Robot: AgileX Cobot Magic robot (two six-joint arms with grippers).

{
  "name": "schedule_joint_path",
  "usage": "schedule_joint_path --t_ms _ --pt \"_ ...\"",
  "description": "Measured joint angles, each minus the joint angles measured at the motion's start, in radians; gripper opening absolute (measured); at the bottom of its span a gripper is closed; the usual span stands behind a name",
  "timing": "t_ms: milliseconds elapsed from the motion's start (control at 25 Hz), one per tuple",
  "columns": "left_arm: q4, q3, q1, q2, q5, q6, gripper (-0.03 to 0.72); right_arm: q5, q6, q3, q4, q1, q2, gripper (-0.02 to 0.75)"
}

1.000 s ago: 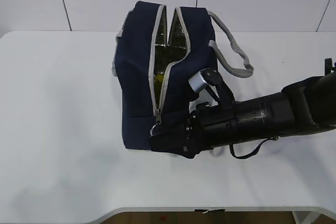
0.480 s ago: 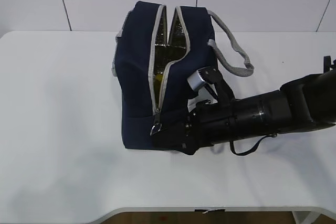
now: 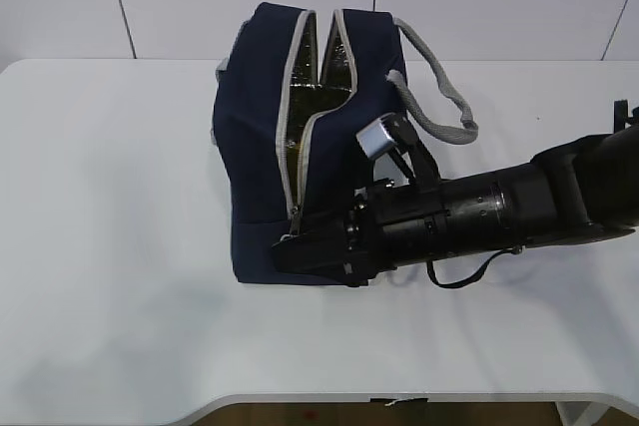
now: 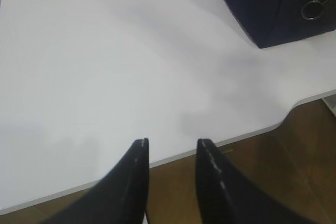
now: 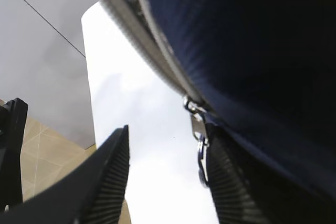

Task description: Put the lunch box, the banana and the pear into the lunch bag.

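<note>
Right arm stretched leftward, right gripper [image 5: 165,182] fingers parted, left gripper [image 4: 170,148] fingers parted

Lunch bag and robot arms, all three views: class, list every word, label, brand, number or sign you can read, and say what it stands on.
None can be read.
Lunch bag: plain navy fabric, no print visible.
Right gripper and left gripper: no markings.
Table: blank white.
</note>
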Motion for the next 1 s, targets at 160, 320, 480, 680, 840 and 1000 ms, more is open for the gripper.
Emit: schedule_joint_path --t_ms 160,320,480,680,840,1000 --pt "0.0 0.0 0.0 0.0 0.0 -0.002 0.241 0.0 0.0 0.0 0.0 0.0 0.0 0.388" --pt "0.0 0.0 0.0 0.0 0.0 -0.002 0.241 -0.005 -0.002 0.0 0.0 0.0 0.0 0.386" --pt "0.0 0.0 0.0 0.0 0.0 -0.002 0.241 -0.023 -0.002 0.0 0.0 0.0 0.0 0.384" --pt "0.0 0.0 0.0 0.0 0.0 -0.002 0.241 -0.038 -0.009 0.0 0.0 -0.011 0.0 0.382" --pt "0.0 0.0 0.0 0.0 0.0 -0.002 0.241 -0.052 -0.016 0.0 0.0 -0.007 0.0 0.382" --pt "0.0 0.0 0.0 0.0 0.0 -0.002 0.241 -0.058 -0.02 0.0 0.0 -0.007 0.0 0.378"
